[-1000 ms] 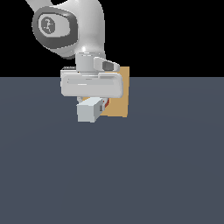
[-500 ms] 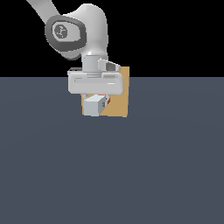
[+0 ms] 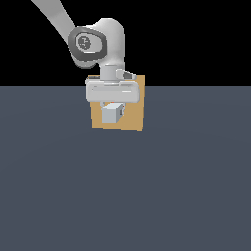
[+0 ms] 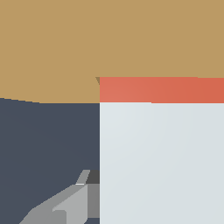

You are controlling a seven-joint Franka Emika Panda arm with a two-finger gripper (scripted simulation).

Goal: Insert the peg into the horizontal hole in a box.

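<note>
Right now the arm [image 3: 93, 41] reaches down from the upper part of the exterior view, and its pale wrist block hangs in front of the tan box [image 3: 135, 115], which stands on the dark grey-blue surface [image 3: 147, 196] a little to the exterior view's left of centre. Under that block the pincer [image 3: 112, 109] holds the peg [image 3: 111, 113], whose pale grey-white end faces the camera as a small square block set against the box's face; the fingers themselves are mostly hidden by the wrist block and the peg, so their grip shows only from the way the peg hangs between them, clear of the surface. In the wrist view the peg [image 4: 162, 162] fills much of the picture as a broad pale bar, and its short red-orange end [image 4: 162, 89] lies right against the tan face of the box [image 4: 87, 43]. A small dark notch at the corner of that red end may be the edge of the hole [image 4: 97, 80], but the peg covers the rest, so whether the tip is already inside cannot be told. One grey finger [image 4: 65, 205] of the pincer shows beside the peg, touching its side, with the surface [image 4: 43, 140] behind it.
</note>
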